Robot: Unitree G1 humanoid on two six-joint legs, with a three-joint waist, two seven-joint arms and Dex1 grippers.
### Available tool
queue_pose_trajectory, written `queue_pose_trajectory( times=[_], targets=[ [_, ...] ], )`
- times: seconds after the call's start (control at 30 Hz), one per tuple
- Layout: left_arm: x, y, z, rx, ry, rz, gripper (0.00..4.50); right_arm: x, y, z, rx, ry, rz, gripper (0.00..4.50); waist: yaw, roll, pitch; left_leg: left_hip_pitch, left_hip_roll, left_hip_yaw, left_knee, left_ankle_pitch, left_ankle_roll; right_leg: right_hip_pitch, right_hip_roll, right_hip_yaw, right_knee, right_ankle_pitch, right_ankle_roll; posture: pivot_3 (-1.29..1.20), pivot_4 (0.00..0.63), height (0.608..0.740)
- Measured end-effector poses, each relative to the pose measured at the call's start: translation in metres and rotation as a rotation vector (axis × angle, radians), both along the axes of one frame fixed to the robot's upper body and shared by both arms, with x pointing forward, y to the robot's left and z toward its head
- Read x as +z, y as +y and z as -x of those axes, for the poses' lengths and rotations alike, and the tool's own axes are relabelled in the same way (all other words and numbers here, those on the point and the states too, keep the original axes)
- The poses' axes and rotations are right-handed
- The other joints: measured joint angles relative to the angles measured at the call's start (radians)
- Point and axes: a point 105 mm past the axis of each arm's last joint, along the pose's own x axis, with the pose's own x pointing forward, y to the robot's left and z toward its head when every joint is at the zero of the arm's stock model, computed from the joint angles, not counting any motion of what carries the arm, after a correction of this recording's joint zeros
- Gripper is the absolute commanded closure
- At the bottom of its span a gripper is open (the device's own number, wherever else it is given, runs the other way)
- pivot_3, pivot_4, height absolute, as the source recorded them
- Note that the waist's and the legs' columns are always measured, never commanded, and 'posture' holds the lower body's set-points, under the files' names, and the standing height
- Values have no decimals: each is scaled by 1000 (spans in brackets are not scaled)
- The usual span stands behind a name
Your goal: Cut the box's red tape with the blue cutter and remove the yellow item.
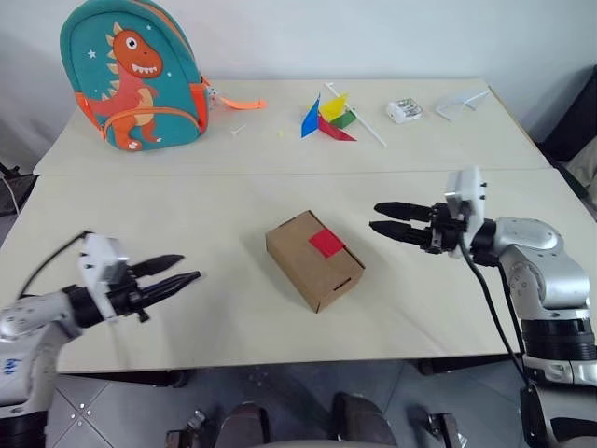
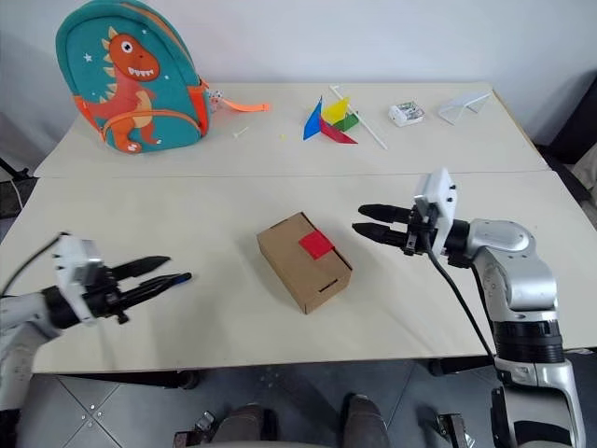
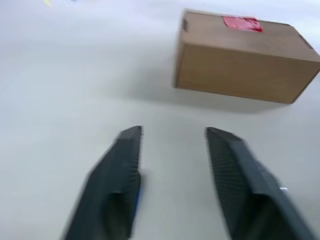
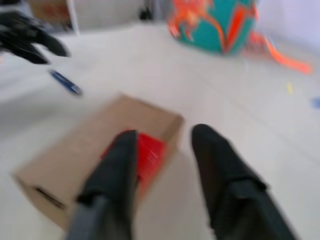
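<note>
My left gripper [image 2: 166, 271] hangs half open and empty, the blue cutter [image 4: 65, 82] lying flat on the table right under its fingertips, running along my pointing line. The box [image 1: 314, 259] with red tape [image 1: 326, 243] sits ahead, between both grippers; my right gripper [image 1: 392, 220] is also parted, empty

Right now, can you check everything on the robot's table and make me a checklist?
Surface: pale table, a seam running across it.
Box: in the middle, shut.
Tape: on the box top, looks whole.
Cutter: lying on the table by the left hand.
Clutter: dinosaur backpack, pinwheel, small white packet and a clear folded thing, all at the far side.
Left hand: open, empty, left of the box.
Right hand: open, empty, right of the box.
Cables: a black one along each arm.
Surroundings: white wall, grey tiled floor.
</note>
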Motion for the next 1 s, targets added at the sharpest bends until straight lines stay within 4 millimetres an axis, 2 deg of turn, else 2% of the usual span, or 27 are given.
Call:
queue_pose_trajectory(
  times=[0.1,0.13,0.23,0.37,0.43,0.5,0.63,0.73,0.8,1.0],
  targets=[
    [-3,45,17,114,40,-22,258,-2,1,20,63,-27,-54,499,0,0,0,0,1,1,-1,-1,-1,-2,0,-2,1,0,0,0,150,740],
    [-5,66,26,165,69,-44,0,-5,4,34,108,-30,-63,118,-1,0,0,0,2,1,-2,-2,-1,-2,0,-3,1,0,0,0,150,740],
    [-9,111,46,300,116,-78,0,-11,10,54,178,4,-94,51,-1,0,0,1,2,5,-1,-4,0,-2,-1,-6,0,0,-1,0,150,740],
    [-21,151,67,398,207,-98,0,-4,17,81,285,-29,-143,51,2,-1,0,2,3,7,0,-5,1,-2,-1,-7,0,0,-2,0,150,740],
    [-26,160,73,417,226,-91,0,-1,16,86,291,-68,-150,51,3,-1,0,3,3,8,0,-6,2,-2,-2,-8,0,0,-2,0,150,740],
    [-25,159,72,386,224,-88,0,3,18,89,299,-105,-146,51,4,-2,-1,3,3,8,0,-6,2,-2,-2,-8,0,0,-3,0,150,740],
    [-19,143,60,260,224,-96,0,4,16,92,298,-131,-127,51,3,-2,-1,3,3,9,0,-6,1,-3,-2,-8,2,0,-3,0,150,740],
    [-15,108,41,76,256,-146,0,1,15,94,293,-119,-114,51,3,-2,-1,3,3,10,0,-6,1,-3,-2,-8,2,0,-3,0,150,740],
    [-14,93,31,9,268,-195,0,1,15,94,292,-118,-112,51,2,-2,-1,3,3,10,0,-6,1,-3,-2,-8,2,0,-3,0,150,740],
    [-14,49,-12,-96,245,-357,0,1,19,94,302,-108,-105,51,0,-2,-1,4,3,12,0,-6,1,-4,-2,-8,2,0,-3,0,150,740]
  ],
)
